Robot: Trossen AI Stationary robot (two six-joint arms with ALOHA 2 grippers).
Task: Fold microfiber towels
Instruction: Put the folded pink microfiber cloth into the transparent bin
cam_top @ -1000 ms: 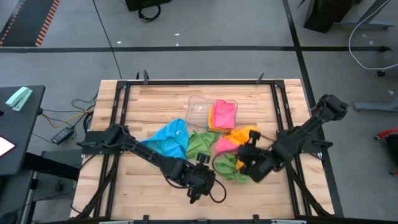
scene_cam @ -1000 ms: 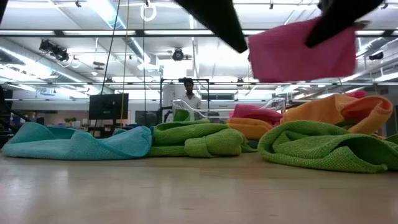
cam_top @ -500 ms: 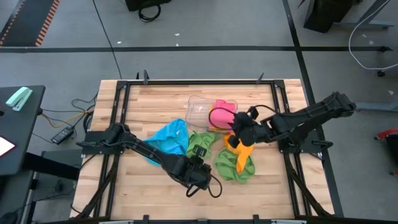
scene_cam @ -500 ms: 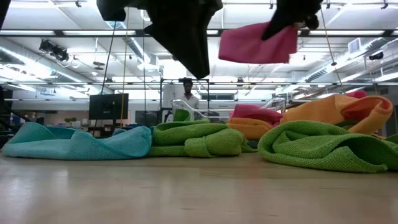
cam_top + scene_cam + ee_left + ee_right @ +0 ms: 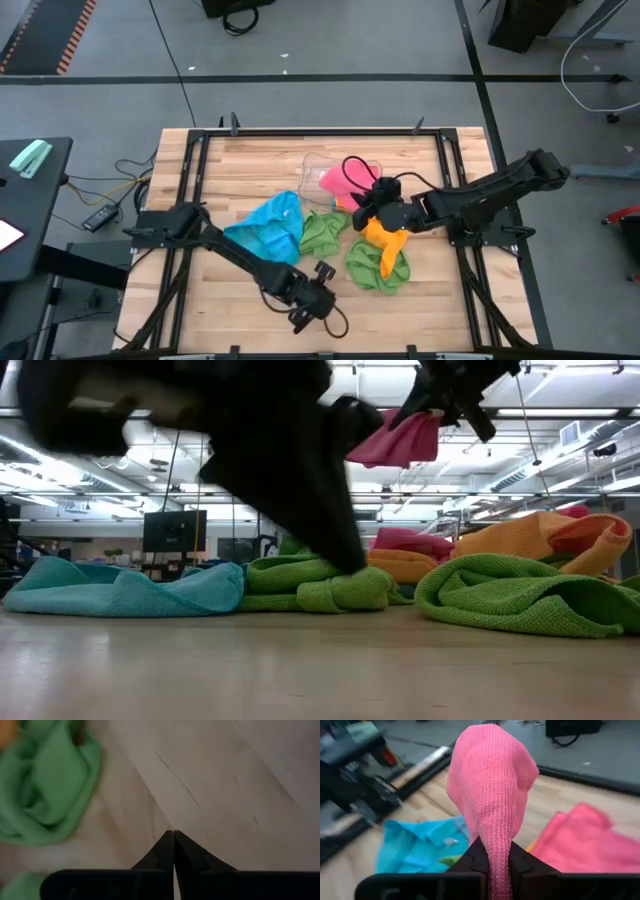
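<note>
Pink towel (image 5: 487,785) bunched, hanging in the air over the clear tray. Blue towel (image 5: 270,224) crumpled flat at mid-table, light green towel (image 5: 322,231) rumpled just beside it. Darker green towel (image 5: 376,266) heaped nearer the front edge, orange towel (image 5: 383,238) draped touching it. More pink folded in the tray.

Left arm low and empty, right arm raised with a grip

The left arm stretches diagonally across the near side of the desk, its left gripper (image 5: 306,318) close to the front edge, fingers (image 5: 165,851) pressed tip to tip with nothing between them. The right arm reaches in from the far right, elbow bent, wrist lifted; its right gripper (image 5: 493,861) is clamped tight on a pink towel (image 5: 490,780) that stands up from between the fingers.
</note>
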